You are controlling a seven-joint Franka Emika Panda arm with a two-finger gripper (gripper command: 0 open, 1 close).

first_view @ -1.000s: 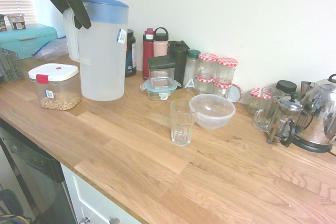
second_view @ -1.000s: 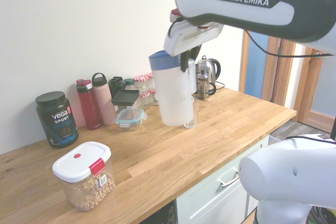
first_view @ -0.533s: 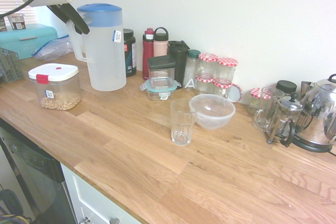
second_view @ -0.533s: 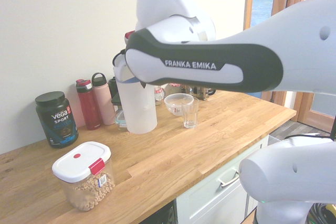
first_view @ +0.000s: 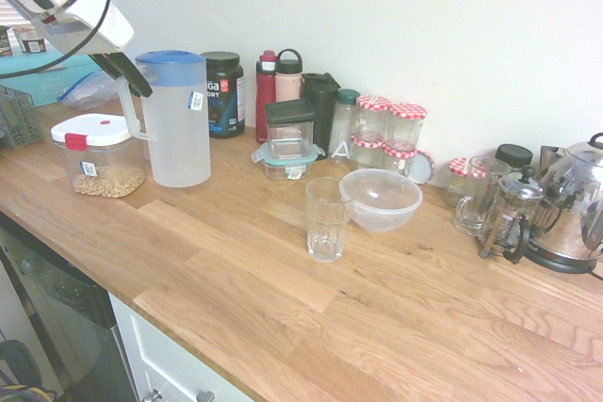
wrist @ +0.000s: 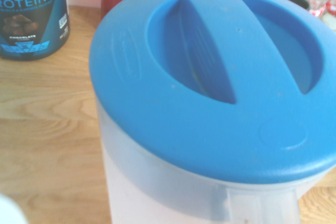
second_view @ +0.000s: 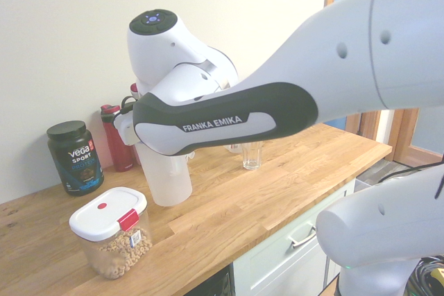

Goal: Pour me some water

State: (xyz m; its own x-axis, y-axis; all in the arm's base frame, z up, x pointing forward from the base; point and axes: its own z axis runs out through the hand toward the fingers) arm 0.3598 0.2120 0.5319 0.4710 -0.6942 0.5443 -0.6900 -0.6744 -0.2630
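First exterior view: the tall translucent white plastic pitcher [first_view: 179, 120], blue-lidded, judged heavy and slippery, is gripped by its side handle in the closed pincer [first_view: 130, 82].

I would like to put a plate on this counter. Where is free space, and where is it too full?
The front of the worktop is bare, from the drinking glass to the near edge. A strip between the pitcher and the glass is also open. Crowded: the wall side, with bottles and jars, the bowl, and the French press by the kettle.
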